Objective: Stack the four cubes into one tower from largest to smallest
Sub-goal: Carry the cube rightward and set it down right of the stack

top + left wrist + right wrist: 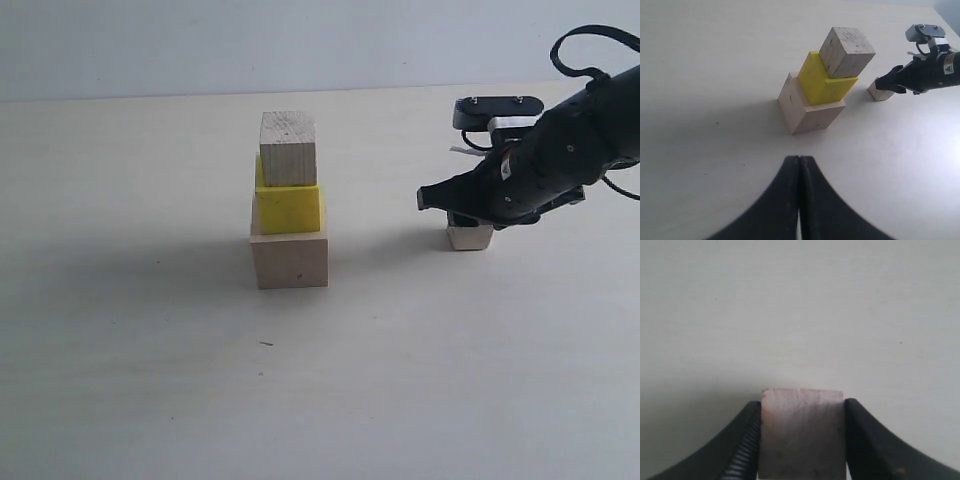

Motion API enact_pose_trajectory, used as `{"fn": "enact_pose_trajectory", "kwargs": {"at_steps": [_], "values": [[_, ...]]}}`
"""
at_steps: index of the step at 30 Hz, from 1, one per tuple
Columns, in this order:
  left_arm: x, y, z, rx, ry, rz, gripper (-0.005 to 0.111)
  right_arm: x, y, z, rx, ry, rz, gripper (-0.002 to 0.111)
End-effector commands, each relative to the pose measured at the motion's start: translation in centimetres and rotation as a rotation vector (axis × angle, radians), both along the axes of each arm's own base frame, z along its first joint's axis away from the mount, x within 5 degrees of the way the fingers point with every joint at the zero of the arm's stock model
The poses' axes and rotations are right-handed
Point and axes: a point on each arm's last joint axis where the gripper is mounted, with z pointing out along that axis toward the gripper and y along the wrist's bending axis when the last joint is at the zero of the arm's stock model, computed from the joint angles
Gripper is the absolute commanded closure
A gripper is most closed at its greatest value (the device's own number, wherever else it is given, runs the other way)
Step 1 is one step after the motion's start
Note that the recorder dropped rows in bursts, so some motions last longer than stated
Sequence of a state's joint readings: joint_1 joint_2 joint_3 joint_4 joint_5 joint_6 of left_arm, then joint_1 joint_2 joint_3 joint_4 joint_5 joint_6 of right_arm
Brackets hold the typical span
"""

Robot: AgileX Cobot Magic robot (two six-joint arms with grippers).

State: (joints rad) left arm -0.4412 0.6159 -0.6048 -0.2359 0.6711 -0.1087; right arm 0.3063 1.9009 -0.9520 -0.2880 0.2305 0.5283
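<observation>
Standing on the pale table: a three-cube column, left of centre from where I watch.
Bottom: the large pale wooden cube, flat on the table.
Middle: the medium bright yellow cube, sitting on the large one.
Top: a small pale wooden cube with a grainy grey face, resting on the yellow one.
Off to the right: the second small pale wooden cube, well apart from the column, down at the table surface.
Right arm: the right gripper clamps that cube, a black finger against each opposite side.
Left arm: the left gripper has its fingers pressed together, holding nothing, clear of the column.
</observation>
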Motion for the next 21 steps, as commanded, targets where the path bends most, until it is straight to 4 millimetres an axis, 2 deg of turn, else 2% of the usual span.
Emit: {"fn": "enact_pose_trajectory", "kwargs": {"at_steps": [1, 6, 12, 14, 17, 21], "values": [[-0.1, 0.0, -0.1, -0.006, 0.013, 0.001, 0.107, 0.5, 0.1, -0.3, 0.002, -0.033, 0.029, 0.108], [-0.1, 0.0, -0.1, -0.008, 0.017, 0.0, 0.107, 0.7, -0.3, -2.2, -0.036, 0.013, 0.046, 0.108], [-0.2, 0.0, -0.1, -0.006, 0.02, -0.001, 0.107, 0.9, -0.1, -2.1, -0.019, -0.014, 0.053, 0.106], [-0.2, 0.0, -0.1, -0.004, 0.024, -0.002, 0.107, 0.9, -0.1, -2.1, -0.02, -0.014, 0.053, 0.099], [-0.2, 0.0, -0.2, -0.001, 0.031, -0.004, 0.107, 0.9, -0.1, -2.1, -0.02, -0.014, 0.053, 0.081], [-0.2, 0.0, -0.2, -0.001, 0.031, -0.004, 0.107, 0.9, -0.2, -2.1, -0.021, -0.014, 0.055, 0.045]]}}
